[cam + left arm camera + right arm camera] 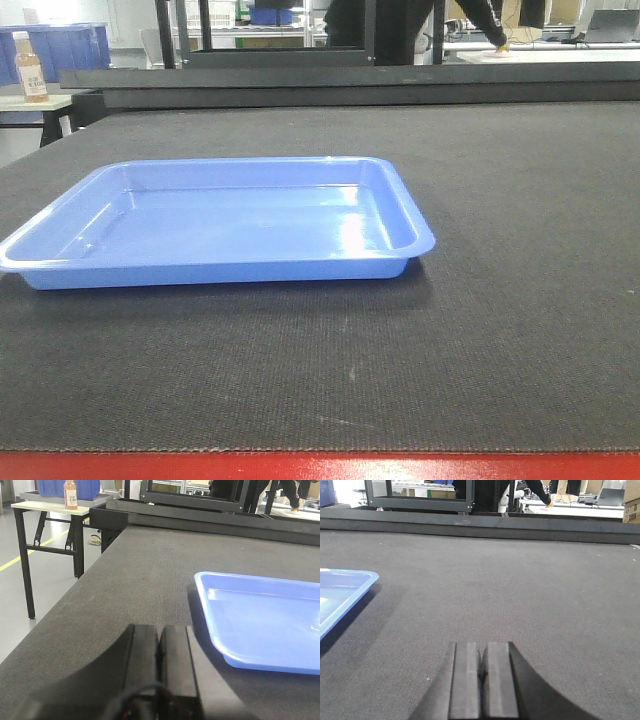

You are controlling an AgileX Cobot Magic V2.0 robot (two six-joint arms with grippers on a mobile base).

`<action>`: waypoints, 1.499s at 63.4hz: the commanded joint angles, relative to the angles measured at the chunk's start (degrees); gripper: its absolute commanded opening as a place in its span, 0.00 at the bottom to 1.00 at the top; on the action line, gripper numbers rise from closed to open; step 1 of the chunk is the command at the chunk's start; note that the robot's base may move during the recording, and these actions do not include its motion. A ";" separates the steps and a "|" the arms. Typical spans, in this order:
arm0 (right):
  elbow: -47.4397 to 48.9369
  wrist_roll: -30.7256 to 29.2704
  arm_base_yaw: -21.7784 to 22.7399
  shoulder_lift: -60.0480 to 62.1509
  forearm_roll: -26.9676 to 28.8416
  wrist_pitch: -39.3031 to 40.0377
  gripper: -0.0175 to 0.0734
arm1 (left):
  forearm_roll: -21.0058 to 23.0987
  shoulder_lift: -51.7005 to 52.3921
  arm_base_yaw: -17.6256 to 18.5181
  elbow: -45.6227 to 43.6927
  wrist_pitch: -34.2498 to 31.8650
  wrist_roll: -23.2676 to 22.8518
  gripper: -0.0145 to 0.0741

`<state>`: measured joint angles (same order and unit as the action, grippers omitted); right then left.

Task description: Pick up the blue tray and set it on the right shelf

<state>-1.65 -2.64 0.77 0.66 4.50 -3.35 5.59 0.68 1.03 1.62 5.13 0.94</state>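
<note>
The blue tray [220, 225] lies flat and empty on the black mat, left of centre in the front view. In the left wrist view its left end [265, 620] shows at the right, with my left gripper [159, 630] shut and empty over the mat just left of and nearer than the tray's corner. The right wrist view catches only the tray's right corner [340, 592] at the far left; my right gripper [483, 647] is shut and empty, well to the right of it. Neither gripper appears in the front view. The right shelf is out of view.
The black mat [500, 330] covers a red-edged table [320, 467]. A raised dark rail [350, 85] runs along the far edge. Off the left side stands a small table [45, 507] with a bottle [70, 494] and dark-blue bins [70, 45]. A person [470, 20] is behind.
</note>
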 commanded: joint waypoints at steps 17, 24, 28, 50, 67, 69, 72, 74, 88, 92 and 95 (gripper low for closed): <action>1.30 -0.43 -0.05 1.12 0.09 5.44 0.21 | 0.33 0.85 -0.10 1.69 -5.53 0.19 0.11; 1.30 -0.43 -0.05 1.12 0.09 5.44 0.21 | 0.33 0.85 -0.10 1.69 -6.40 0.19 0.11; 1.30 -0.43 -0.05 1.12 0.09 5.44 0.21 | 0.33 0.85 -0.10 1.69 -6.81 0.19 0.11; 1.58 -0.43 -0.05 1.12 0.79 11.74 0.21 | 1.46 0.51 -0.10 1.38 -12.96 0.19 0.11; 20.74 -0.43 -0.05 -5.92 2.81 3.35 0.24 | 2.09 -4.97 -0.10 -19.15 3.94 0.19 0.16; 22.93 -0.43 -0.05 -7.56 2.81 1.58 0.27 | 2.09 -6.49 -0.10 -21.68 6.09 0.19 0.19; 26.84 -0.43 -0.05 -11.07 2.81 0.27 0.38 | 2.09 -9.84 -0.10 -26.49 10.21 0.19 0.28; 29.02 -0.43 -0.05 -13.46 2.81 -0.03 0.47 | 2.09 -12.18 -0.10 -29.14 12.33 0.19 0.34; 40.51 -0.43 -0.93 -32.29 2.88 -2.33 0.84 | 2.60 -29.14 -0.10 -41.13 20.27 0.19 0.60; 44.86 -0.43 -3.30 -37.45 2.92 -5.39 0.83 | 3.09 -33.48 1.01 -44.19 20.66 0.19 0.60; 49.05 -0.43 -6.13 -41.11 3.40 -8.91 0.83 | 3.34 -36.55 2.61 -46.17 20.50 1.53 0.60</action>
<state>40.65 -2.73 -2.23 -35.25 7.09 -12.63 7.57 -31.57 1.79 -39.81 29.54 1.15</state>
